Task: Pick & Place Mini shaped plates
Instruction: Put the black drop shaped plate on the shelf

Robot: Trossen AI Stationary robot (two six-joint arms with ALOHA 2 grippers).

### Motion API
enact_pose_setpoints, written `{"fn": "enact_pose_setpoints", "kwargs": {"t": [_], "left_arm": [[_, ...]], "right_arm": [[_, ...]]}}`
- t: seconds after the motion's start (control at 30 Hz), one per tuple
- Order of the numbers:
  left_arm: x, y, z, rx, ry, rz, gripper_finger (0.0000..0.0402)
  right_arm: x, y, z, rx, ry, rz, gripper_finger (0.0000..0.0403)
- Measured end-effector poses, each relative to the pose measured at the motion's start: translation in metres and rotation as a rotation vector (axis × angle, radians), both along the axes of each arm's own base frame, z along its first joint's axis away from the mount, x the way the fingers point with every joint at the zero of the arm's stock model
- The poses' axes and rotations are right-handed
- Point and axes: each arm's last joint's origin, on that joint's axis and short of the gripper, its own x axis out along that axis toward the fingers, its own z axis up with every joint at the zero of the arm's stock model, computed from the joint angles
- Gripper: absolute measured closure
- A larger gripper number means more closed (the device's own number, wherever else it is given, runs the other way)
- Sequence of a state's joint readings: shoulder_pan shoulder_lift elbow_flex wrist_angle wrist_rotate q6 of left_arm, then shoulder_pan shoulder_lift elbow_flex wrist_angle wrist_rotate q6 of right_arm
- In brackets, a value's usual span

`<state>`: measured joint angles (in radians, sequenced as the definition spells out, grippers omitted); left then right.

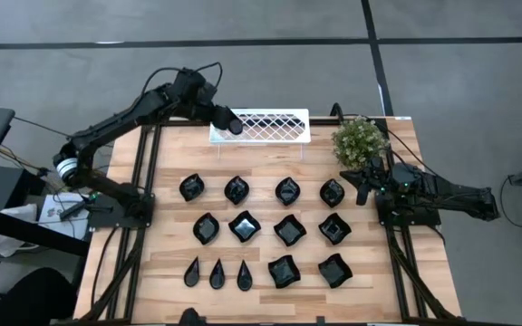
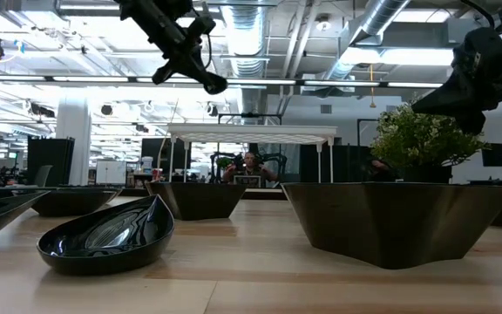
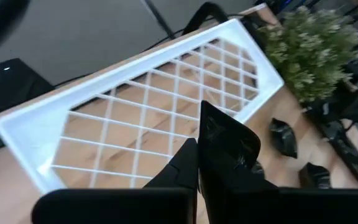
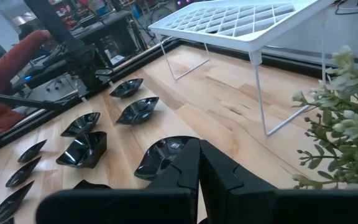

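Several mini shaped plates (image 1: 244, 226), glossy and black, rest on their bases in three rows on the wooden table (image 1: 370, 272). A white lattice rack (image 1: 275, 125) stands on thin legs at the table's far edge. My left gripper (image 1: 231, 123) hangs over the rack's left end, shut on one black plate (image 3: 229, 137). My right gripper (image 1: 364, 184) waits shut at the table's right side, beside the plant, with nothing between its fingers (image 4: 185, 165). My left gripper pinches the plate by one edge (image 3: 211, 158) between its two fingers. The fingers slant down toward the table's right side. The plate sticks out past the fingertips on edge, lifted clear above the rack's lattice (image 3: 135, 124).
A small green potted plant (image 1: 361, 140) stands at the far right, next to the rack. Black frame rails (image 1: 143, 181) run along both sides of the table. Cables lie behind the rack. A person sits far back in the room (image 2: 249, 166).
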<state>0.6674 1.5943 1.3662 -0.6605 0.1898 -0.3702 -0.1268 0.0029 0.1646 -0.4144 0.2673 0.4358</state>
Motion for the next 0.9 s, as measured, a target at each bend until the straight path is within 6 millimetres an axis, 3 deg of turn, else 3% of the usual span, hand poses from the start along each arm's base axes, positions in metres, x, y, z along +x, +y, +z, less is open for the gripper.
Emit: {"fn": "enact_pose_setpoints", "kwargs": {"t": [0.37,0.73,0.9], "left_arm": [[-0.014,0.043,-0.005,-0.058,0.102,0.016,0.0395],[-0.012,0.057,-0.035,-0.216,0.116,-0.015,0.0395],[-0.02,0.063,-0.043,-0.282,0.138,0.008,0.0395]], "right_arm": [[0.0,0.0,0.0,0.0,0.0,0.0,0.0403],[0.0,0.0,0.0,0.0,0.0,0.0,0.0403],[0.0,0.0,0.0,0.001,-0.001,-0.001,0.0403]]}}
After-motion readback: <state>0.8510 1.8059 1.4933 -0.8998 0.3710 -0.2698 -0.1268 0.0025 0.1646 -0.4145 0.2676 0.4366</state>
